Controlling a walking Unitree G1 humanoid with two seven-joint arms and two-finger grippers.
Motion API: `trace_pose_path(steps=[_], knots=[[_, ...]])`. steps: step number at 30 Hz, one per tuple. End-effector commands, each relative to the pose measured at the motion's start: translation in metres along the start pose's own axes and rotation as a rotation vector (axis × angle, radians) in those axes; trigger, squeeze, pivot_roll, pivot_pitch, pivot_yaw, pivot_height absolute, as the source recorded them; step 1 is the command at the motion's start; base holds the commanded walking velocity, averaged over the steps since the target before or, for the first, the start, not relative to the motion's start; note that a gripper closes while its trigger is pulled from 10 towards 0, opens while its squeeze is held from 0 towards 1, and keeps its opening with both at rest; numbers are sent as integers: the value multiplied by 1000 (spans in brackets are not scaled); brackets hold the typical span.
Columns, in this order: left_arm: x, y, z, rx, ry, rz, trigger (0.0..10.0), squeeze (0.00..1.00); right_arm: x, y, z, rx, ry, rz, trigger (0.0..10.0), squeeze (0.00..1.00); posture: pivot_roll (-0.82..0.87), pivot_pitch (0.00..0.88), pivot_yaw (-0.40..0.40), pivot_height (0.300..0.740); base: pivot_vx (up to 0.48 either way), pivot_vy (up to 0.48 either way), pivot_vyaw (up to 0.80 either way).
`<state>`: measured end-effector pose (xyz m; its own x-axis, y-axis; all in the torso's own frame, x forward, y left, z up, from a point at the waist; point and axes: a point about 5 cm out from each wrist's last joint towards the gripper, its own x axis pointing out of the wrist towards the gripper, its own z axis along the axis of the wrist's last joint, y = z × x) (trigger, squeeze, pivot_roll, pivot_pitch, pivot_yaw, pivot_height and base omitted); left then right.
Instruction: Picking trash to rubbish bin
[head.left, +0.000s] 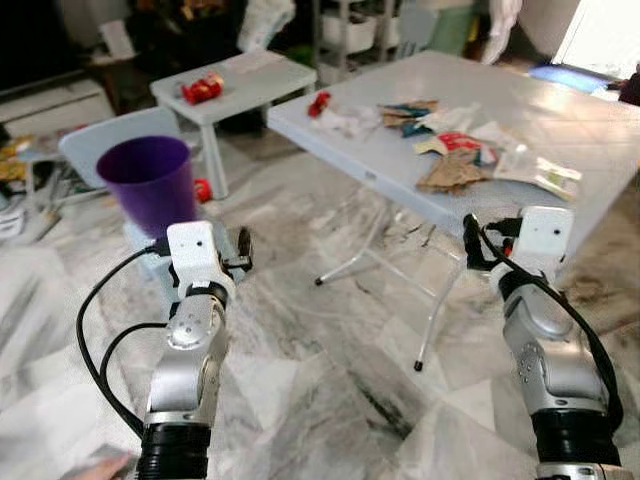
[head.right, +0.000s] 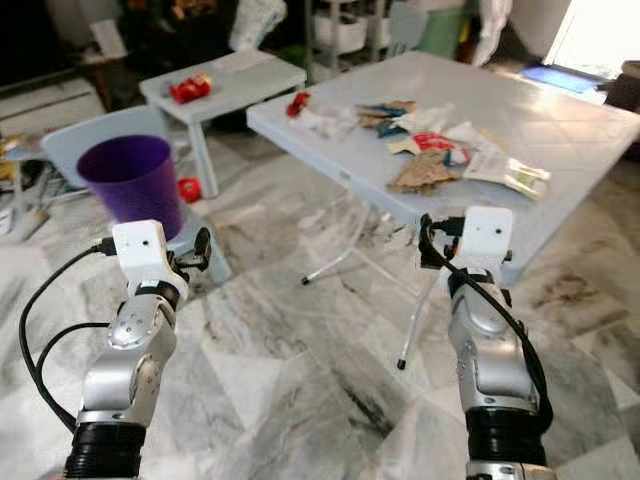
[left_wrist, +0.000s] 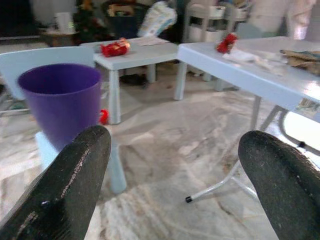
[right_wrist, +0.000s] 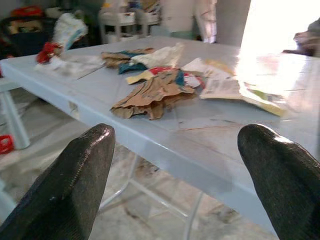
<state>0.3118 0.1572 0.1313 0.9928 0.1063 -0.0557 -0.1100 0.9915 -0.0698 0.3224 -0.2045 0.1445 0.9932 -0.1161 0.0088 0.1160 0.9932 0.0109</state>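
Purple plastic is standing out in the head camera's views: a purple rubbish bin (head.left: 150, 182) is sitting on a pale low stool to the robot's left, while a large grey folding table (head.left: 560, 110) is stretching away on the right, carrying a scatter of trash (head.left: 455, 150), crumpled brown paper, wrappers and torn packets. A smaller grey side table (head.left: 245, 85) behind the bin is holding a red wrapper (head.left: 203, 89), and another red scrap (head.left: 319, 103) is lying at the big table's near corner. The left gripper (head.left: 244, 250) is hovering near the bin, and the right gripper (head.left: 470, 240) is hanging just off the big table's front edge. In the left wrist view, the left gripper's fingers (left_wrist: 75, 185) are standing wide apart with nothing between them, facing the bin. In the right wrist view, the right gripper's fingers (right_wrist: 80, 175) are likewise spread wide and empty, facing the brown paper (right_wrist: 150, 95). Judging from this, the task looks barely begun: most of the visible trash is lying on the tables, waiting to be carried over. No brand names or lettering are readable anywhere; the packets are too small and blurred.
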Motion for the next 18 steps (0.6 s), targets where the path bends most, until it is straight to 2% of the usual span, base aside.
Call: trace_pose_path(steps=[1, 9, 11, 15, 18], knots=[[2, 2, 1, 1, -2, 9, 10000, 0, 1, 1, 0, 11, 6, 3, 10000, 0, -22, 0, -25, 740, 0, 480, -769], [3, 3, 1, 8, 1, 12, 10000, 0, 0, 2, 0, 11, 8, 4, 10000, 0, -22, 0, -26, 740, 0, 480, -725], [2, 3, 2, 18, -11, 13, 10000, 0, -1, 2, -1, 11, 6, 4, 10000, 0, -22, 0, -26, 740, 0, 0, -488], [1, 0, 6, 6, -50, -20, 10000, 0, 0, 0, 0, 9, 4, 2, 10000, 0, -23, 0, -26, 740, 0, 0, 0], [1, 1, 7, 1, -42, -16, 10000, 0, 0, -1, 1, 9, 0, -1, 10000, 0, -23, 0, -24, 740, 0, 0, 0]])
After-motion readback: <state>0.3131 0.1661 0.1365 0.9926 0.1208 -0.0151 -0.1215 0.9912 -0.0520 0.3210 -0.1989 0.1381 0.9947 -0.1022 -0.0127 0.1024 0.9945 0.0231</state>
